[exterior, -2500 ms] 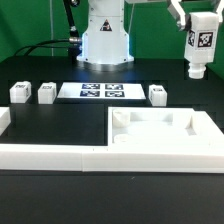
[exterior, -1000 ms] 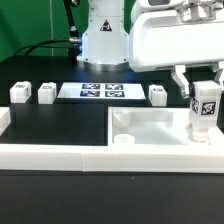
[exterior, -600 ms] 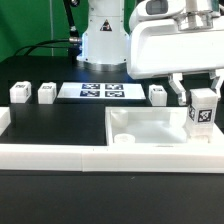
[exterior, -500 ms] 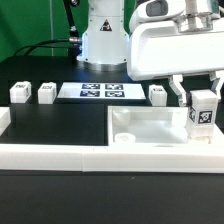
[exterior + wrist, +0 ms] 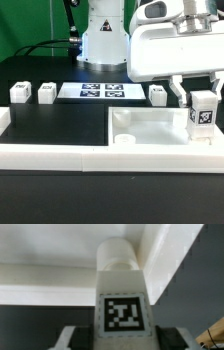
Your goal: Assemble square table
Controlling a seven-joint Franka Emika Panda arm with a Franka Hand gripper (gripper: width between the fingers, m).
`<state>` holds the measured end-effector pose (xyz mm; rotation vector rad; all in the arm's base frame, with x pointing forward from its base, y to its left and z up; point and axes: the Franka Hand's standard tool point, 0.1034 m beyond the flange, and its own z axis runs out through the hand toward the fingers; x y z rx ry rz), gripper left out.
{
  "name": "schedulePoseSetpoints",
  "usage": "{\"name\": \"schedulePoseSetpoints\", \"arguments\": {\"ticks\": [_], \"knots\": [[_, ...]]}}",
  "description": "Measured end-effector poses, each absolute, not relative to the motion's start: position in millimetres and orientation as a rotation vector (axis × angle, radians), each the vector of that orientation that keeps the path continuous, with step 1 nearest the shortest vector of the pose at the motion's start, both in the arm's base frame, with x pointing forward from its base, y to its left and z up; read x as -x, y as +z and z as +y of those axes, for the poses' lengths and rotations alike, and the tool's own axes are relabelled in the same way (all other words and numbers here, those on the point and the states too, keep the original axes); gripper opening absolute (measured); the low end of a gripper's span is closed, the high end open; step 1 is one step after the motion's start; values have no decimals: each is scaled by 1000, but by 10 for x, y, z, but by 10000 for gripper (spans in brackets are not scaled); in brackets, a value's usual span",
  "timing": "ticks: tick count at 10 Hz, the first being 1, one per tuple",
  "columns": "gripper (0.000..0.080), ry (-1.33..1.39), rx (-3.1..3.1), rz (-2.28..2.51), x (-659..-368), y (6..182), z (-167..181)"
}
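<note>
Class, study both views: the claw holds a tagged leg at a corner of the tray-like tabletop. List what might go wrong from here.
1. The leg in the claw stands close to the raised rim of the tabletop; slightly off, it may catch there or shove the top.
2. Gripped only by its sides, the leg might tilt or slip under pressure.
3. A spare leg sits near the claw in the exterior view; a sideways move might knock it.

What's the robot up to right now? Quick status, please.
Gripper shut on a leg, held upright. Leg at tabletop's corner, exterior view's right. Nothing seen in the way.
</note>
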<state>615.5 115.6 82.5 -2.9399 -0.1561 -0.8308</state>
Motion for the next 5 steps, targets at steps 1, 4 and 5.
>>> {"name": "schedulePoseSetpoints", "arguments": {"ticks": [1, 4, 5], "knots": [[367, -831, 2940, -158, -6155, 825, 1156], [618, -832, 2941, -166, -6155, 825, 1157], [640, -832, 2941, -168, -6155, 825, 1157]]}}
